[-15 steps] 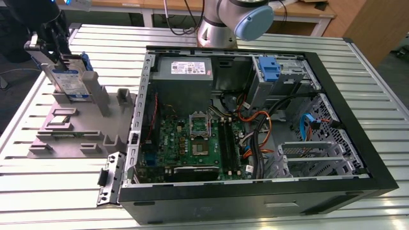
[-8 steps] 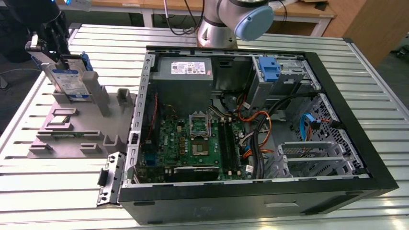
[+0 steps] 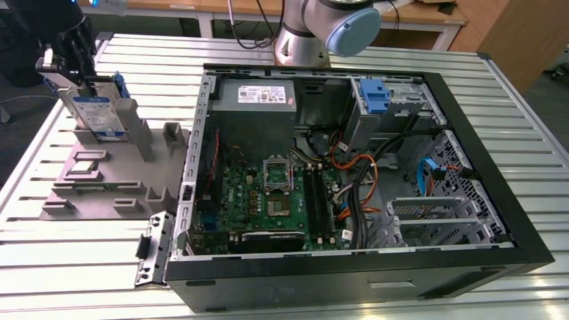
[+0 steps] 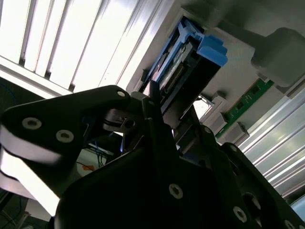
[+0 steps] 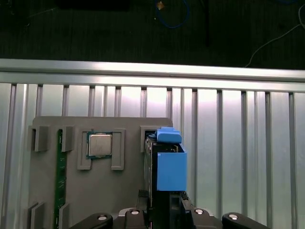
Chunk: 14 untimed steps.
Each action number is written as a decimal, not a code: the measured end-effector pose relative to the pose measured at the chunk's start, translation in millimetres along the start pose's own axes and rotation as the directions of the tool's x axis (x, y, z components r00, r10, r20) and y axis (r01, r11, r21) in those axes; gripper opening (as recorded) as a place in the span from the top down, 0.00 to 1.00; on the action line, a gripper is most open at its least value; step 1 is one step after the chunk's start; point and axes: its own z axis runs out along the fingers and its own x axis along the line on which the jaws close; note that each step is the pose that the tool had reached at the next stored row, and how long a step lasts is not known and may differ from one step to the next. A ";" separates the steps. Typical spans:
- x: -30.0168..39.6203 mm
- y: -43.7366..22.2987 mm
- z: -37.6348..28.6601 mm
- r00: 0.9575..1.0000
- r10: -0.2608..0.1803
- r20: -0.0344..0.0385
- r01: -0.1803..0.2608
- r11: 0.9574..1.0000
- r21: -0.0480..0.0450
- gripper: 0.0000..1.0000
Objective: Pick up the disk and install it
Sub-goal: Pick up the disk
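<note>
The disk [image 3: 96,112] stands on edge in a slot at the far end of the grey holder tray [image 3: 98,183], at the exterior view's left. Its white-and-blue label faces outward, and blue rails run along its edges. My gripper [image 3: 69,72] comes down on its upper end from above. In the first wrist view the disk [image 5: 164,164], with its blue carrier, runs in between my gripper's [image 5: 163,199] two fingers, which close against its sides. The second wrist view shows the disk [image 4: 183,55] just past the gripper [image 4: 157,100].
The open computer case [image 3: 498,167] lies to the exterior view's right of the tray, with a grey power supply [image 3: 256,95], a motherboard [image 3: 266,193] and a drive bay holding a blue bracket [image 3: 376,97]. The tray also carries a processor [image 5: 99,145] and a memory stick [image 5: 59,176]. The arm's base [image 3: 307,33] stands behind the case.
</note>
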 end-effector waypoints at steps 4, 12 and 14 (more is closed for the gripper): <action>0.0 0.0 0.0 1.000 0.000 0.000 0.000 1.000 0.000 0.65; 0.0 -0.1 0.2 1.000 0.019 0.001 -0.019 1.000 0.001 0.65; 0.0 -0.1 0.2 1.000 0.023 0.001 -0.023 1.000 0.001 0.65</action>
